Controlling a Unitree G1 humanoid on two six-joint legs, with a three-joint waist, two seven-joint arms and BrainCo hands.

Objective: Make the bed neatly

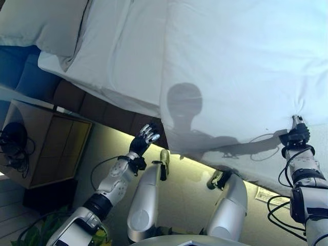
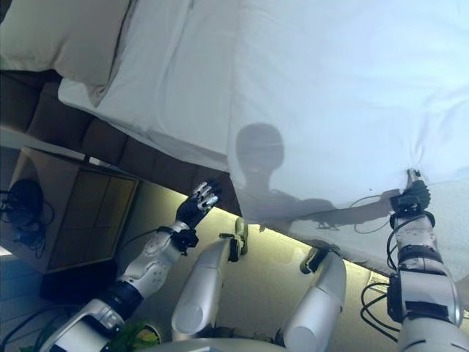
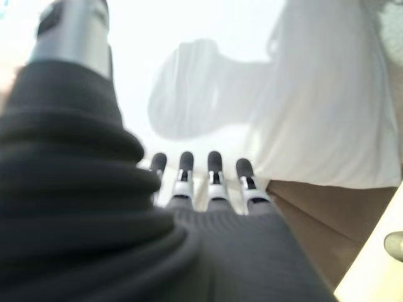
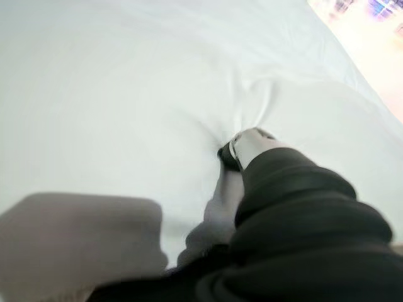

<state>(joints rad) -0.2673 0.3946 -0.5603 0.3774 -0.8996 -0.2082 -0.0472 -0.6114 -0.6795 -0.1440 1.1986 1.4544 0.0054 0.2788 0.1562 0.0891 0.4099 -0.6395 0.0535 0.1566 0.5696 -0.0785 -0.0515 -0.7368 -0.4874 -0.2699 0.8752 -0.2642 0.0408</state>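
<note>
A white duvet [image 1: 230, 61] covers the bed and hangs over its near side. A beige-grey pillow [image 1: 41, 23] lies at the head, at the far left, on the white sheet [image 1: 118, 56]. My right hand [image 1: 295, 134] is at the duvet's near edge at the right, shut on a pinch of cloth; the duvet puckers round it in the right wrist view [image 4: 249, 148]. My left hand [image 1: 143, 138] is open and empty, held in the air beside the bed's dark base, just left of the hanging duvet edge. Its fingers [image 3: 214, 173] are straight in the left wrist view.
A wooden nightstand [image 1: 46, 148] stands left of the bed with a black bundle of cables [image 1: 13, 141] on it. The bed's dark brown base [image 1: 97, 110] runs along the near side above a lit floor strip. Green leaves [image 1: 36, 230] show at the bottom left.
</note>
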